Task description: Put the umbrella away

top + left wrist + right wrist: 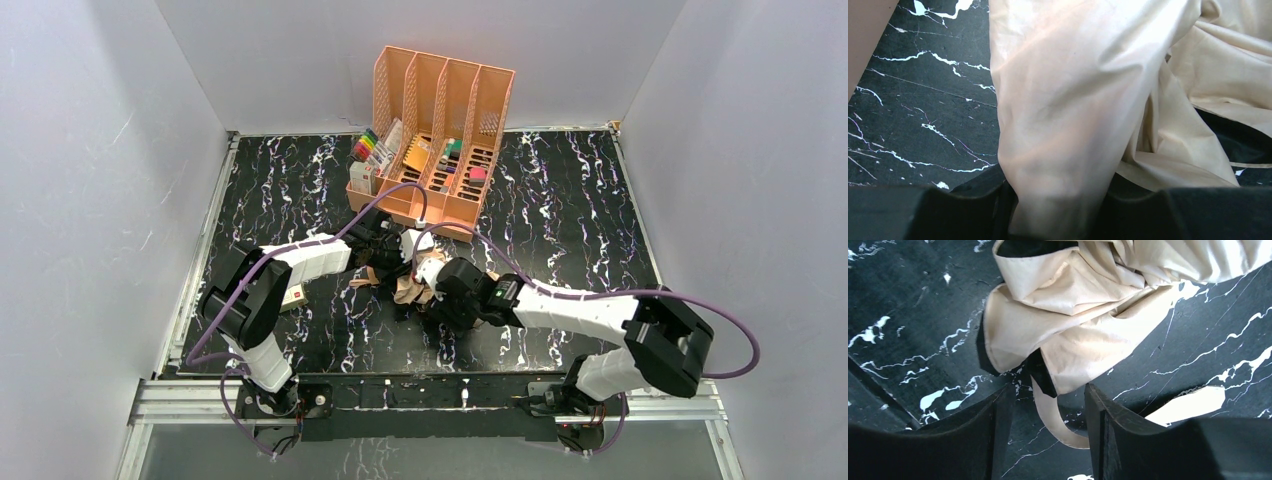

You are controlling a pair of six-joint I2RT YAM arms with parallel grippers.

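The umbrella lies crumpled on the black marble table between my two grippers, tan face up with black showing at the folds. My left gripper is at its far left side. In the left wrist view it is shut on a thick bunch of the tan canopy. My right gripper is at the umbrella's near right edge. In the right wrist view it is open, and the canopy lies just ahead of it. A tan strap curls between the fingers, not gripped. The handle is hidden.
A peach file organizer with markers and small items stands at the back centre, just beyond the umbrella. A small cream box lies by the left arm. Grey walls close in the table on three sides.
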